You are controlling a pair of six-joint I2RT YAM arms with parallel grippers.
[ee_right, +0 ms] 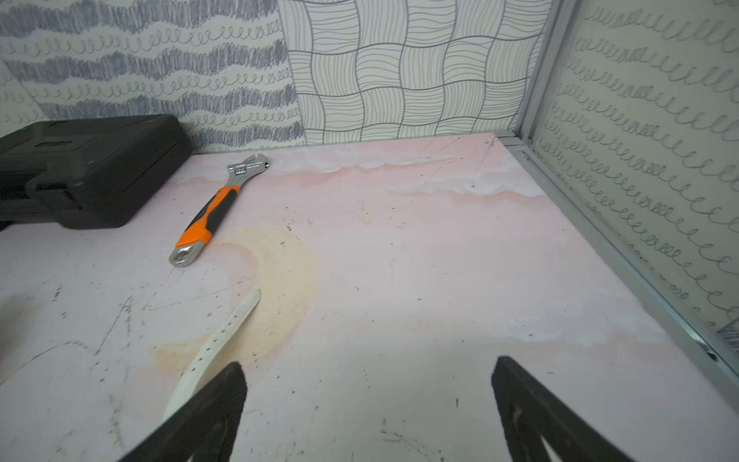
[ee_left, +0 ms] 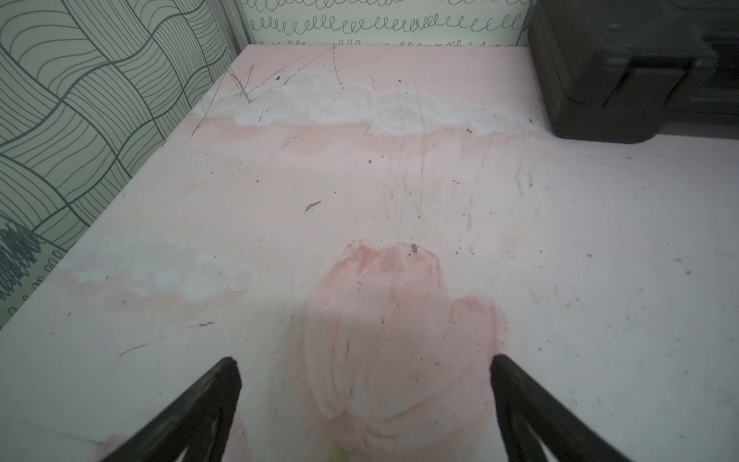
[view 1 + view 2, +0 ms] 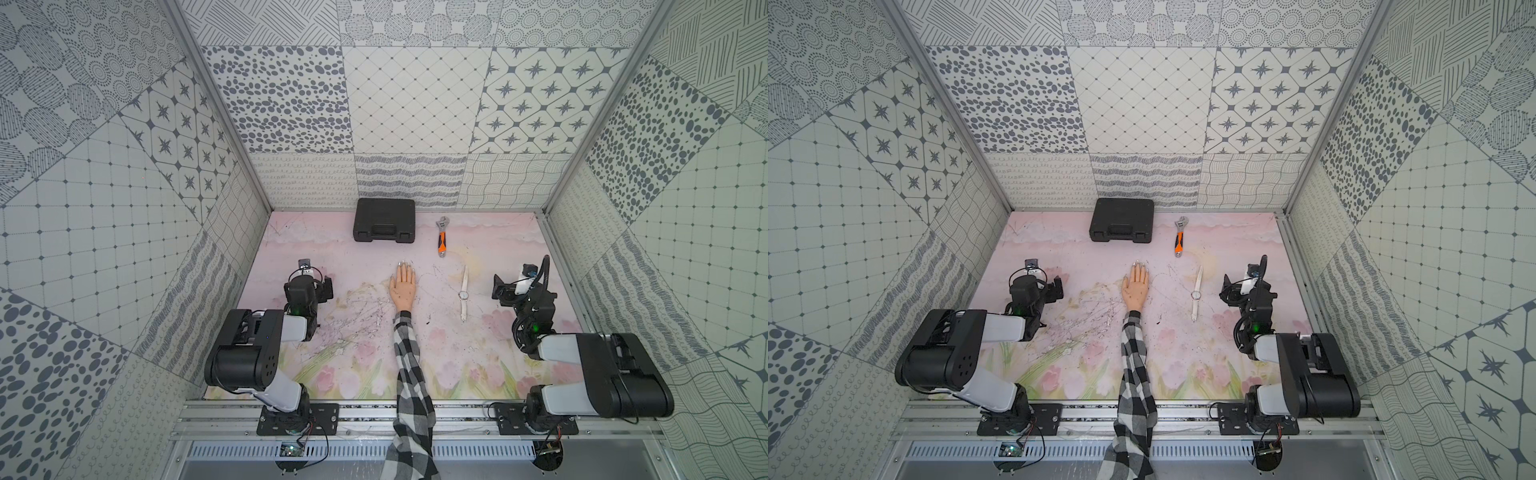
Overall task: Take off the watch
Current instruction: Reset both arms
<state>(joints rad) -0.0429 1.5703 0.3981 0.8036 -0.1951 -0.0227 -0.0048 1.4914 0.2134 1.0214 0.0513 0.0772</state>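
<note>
Claws both spread wide and empty.

- The left claw (image 2: 364, 360) hangs over scuffed bare mat (image 2: 280, 200), with the side wall close on its outer side.
- Ahead of it and inward lies a black case (image 3: 384, 220), shut, against the back wall. The left wrist view cuts it off at the frame edge.
- Inward of the left claw, well apart from it, the mannequin hand (image 3: 402, 286) lies flat with its fingers toward the back wall. Its checked sleeve (image 3: 409, 374) runs off the front edge.
- Ahead of the right claw (image 1: 368, 364) and inward lies the wrench (image 3: 442, 241), beside the case but not touching it.
- The watch (image 3: 464, 294) is off the wrist, flat on the mat with its strap laid out straight. It sits between the hand and the right claw, nearer the claw and touching neither.
- The right wrist view shows one strap end only. The rest runs behind the claw's finger (image 1: 208, 412), so the dial is hidden.
</note>
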